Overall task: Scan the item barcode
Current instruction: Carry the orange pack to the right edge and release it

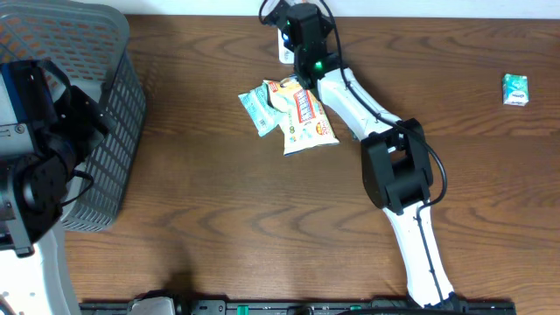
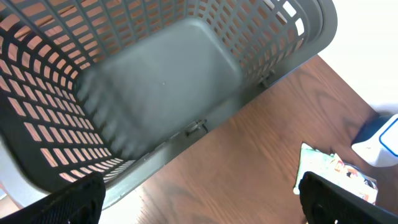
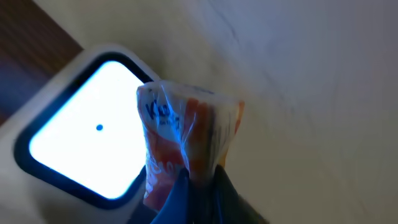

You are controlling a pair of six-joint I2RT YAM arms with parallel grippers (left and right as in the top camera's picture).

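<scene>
Wooden table (image 1: 245, 227) carries grey basket (image 1: 114, 157), teal packet (image 1: 258, 107), small green pack (image 1: 514, 89).

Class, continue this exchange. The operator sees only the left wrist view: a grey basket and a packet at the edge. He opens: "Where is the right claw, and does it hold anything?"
Observer: The right claw is shut on an orange-and-white snack packet.
Operator: Is it near the scanner?
Observer: Yes, the packet is held up right by the scanner's lit window.
Operator: Any other items out of my sight?
Observer: A small green-and-white packet lies alone near the table's right end.
</scene>
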